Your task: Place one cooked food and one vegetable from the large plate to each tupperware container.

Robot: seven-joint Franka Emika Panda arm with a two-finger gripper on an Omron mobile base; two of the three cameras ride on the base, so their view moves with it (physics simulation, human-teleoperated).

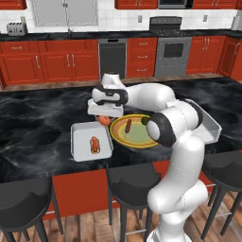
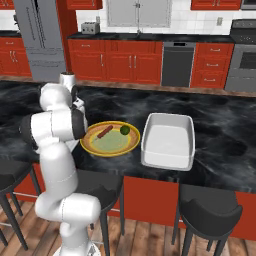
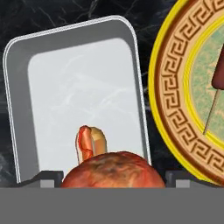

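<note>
My gripper (image 1: 105,115) is shut on a red tomato (image 1: 104,120), held just above the far right corner of the small tupperware container (image 1: 80,142). In the hand view the tomato (image 3: 113,170) sits between my fingertips over that tray's (image 3: 17,87) near end. A hot dog (image 3: 91,142) lies inside the tray. The large plate (image 1: 114,133) is right beside it and carries a brown sausage on a stick (image 1: 127,125) and a green round vegetable (image 2: 124,130). The larger tupperware container (image 2: 168,140) stands empty to the right of the plate (image 2: 87,142).
Everything rests on a black marble island counter (image 1: 38,123). Dark bar stools (image 1: 132,182) line its near edge. Red cabinets, a dishwasher and a stove stand along the far wall.
</note>
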